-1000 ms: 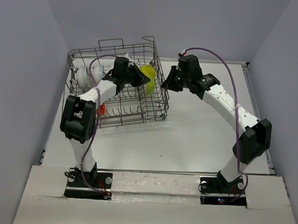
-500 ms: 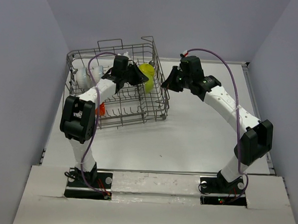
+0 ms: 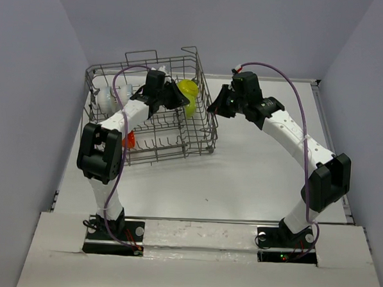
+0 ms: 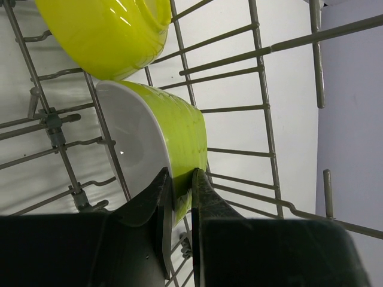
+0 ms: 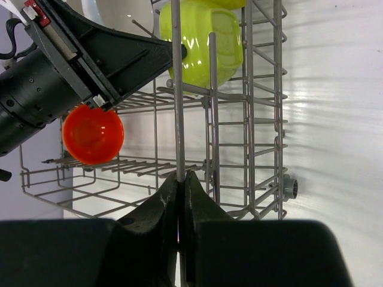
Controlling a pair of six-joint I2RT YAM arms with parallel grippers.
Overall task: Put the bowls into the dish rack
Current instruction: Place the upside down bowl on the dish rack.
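The grey wire dish rack (image 3: pixel 198 144) stands at the back left of the table. My left gripper (image 4: pixel 181 178) is inside it, shut on the rim of a lime-green bowl with a white inside (image 4: pixel 173 128), held on edge among the tines. A second yellow-green bowl (image 4: pixel 102 33) sits just behind it; both show as one green patch from above (image 3: pixel 188 95). My right gripper (image 5: pixel 180 177) is shut on the top wire of the rack's right side (image 5: pixel 177 89). An orange bowl (image 5: pixel 93 134) lies in the rack's front left (image 3: pixel 129 139). A white bowl (image 3: pixel 107 99) stands at the rack's left.
Bare white table lies to the right of the rack and in front of it. Grey walls close in on the left, back and right. A small grey wheel (image 5: pixel 291 186) sticks out of the rack's base.
The left gripper has shifted slightly back and left inside the rack with the green bowl. The rack's left side has moved a little. The right arm holds the rack's side much as before.
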